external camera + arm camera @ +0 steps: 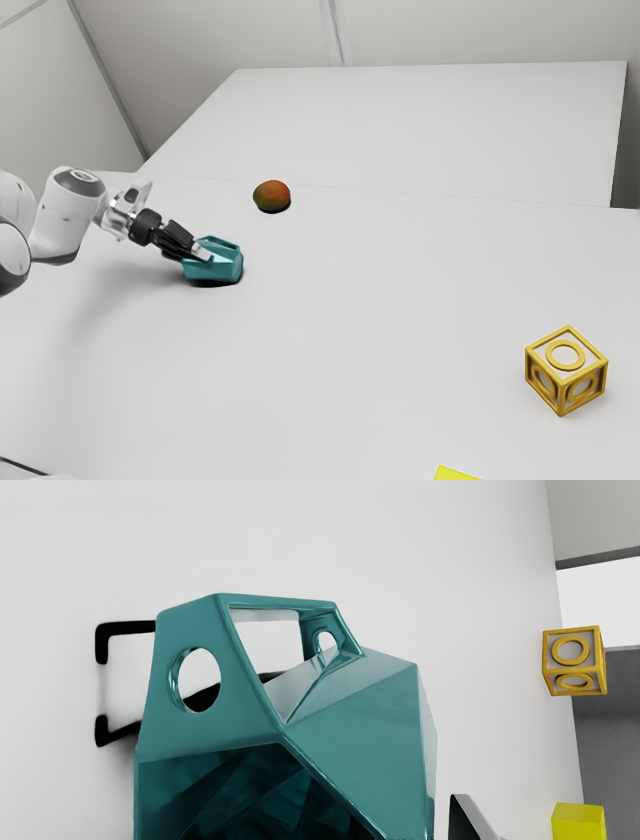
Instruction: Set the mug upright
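Observation:
The teal faceted mug [226,268] lies on its side on the table, its angular handle uppermost. At the mug's end nearer the arm is the gripper [200,254], tilted downward. In the wrist view the mug [355,730] shows its dark opening and its handle with round holes. The gripper [407,830] is open there: one finger [465,820] stands outside the mug's wall with a narrow gap, and a dark piece at the opening's edge looks like the other, mostly hidden by the mug.
A red-green mango [272,196] lies beyond the mug. The yellow-framed cube [566,371] stands far off at the exterior view's right, and a bright yellow block [456,474] is at its bottom edge. The white table [380,300] continues beneath them.

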Controlling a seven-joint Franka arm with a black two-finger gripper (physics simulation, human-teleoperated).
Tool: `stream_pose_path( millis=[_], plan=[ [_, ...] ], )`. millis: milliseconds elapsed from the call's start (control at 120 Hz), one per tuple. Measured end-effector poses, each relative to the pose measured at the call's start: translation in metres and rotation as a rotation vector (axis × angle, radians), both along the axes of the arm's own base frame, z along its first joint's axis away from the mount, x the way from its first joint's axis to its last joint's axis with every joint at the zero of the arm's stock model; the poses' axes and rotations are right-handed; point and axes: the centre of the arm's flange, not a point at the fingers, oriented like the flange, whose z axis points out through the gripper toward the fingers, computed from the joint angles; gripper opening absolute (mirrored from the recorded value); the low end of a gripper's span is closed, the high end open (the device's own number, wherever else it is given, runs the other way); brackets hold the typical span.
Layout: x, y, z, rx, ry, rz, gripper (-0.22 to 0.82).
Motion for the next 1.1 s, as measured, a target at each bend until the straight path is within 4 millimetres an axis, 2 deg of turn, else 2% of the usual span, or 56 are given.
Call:
stream_pose_path(
  millis=[158, 450, 667, 825, 1100],
  plan=[
    [0.002, -0.004, 0.003, -0.006, -0.017, -0.011, -0.09],
    [0.008, -0.004, 0.012, 0.006, -0.050, -0.025, -0.16],
    [0.013, -0.012, 0.039, 0.067, -0.092, -0.051, -0.18],
    [0.017, -0.034, 0.069, 0.198, -0.119, -0.120, -0.18],
    [0.012, -0.093, 0.119, 0.531, -0.127, -0.262, -0.18]
  ],
)
